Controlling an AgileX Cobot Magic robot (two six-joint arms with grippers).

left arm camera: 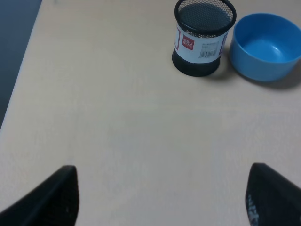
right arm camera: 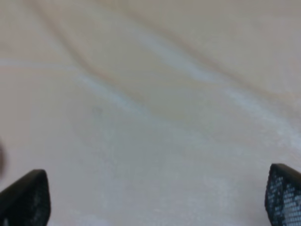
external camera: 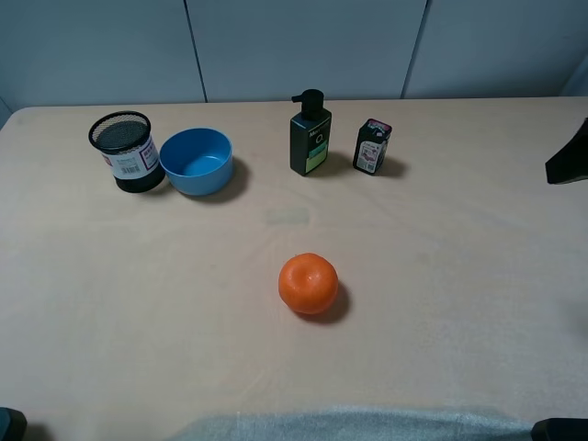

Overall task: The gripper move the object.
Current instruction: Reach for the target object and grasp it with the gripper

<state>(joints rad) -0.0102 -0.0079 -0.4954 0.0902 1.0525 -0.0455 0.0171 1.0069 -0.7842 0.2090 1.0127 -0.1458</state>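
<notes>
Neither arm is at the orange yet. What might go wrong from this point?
1. The orange is round and glossy and lies loose on the table, so an off-centre pinch could make it roll or slip out.
2. The left gripper and right gripper are open, but neither wrist view shows the orange, so the approach starts without a close look.
3. If pushed backward, it might topple the upright pump bottle or ink bottle.

Soft, even light; the orange (external camera: 308, 283) casts a short shadow. The table (right arm camera: 150, 94) ahead of the right gripper (right arm camera: 157, 194) is blurred and washed-out.
</notes>
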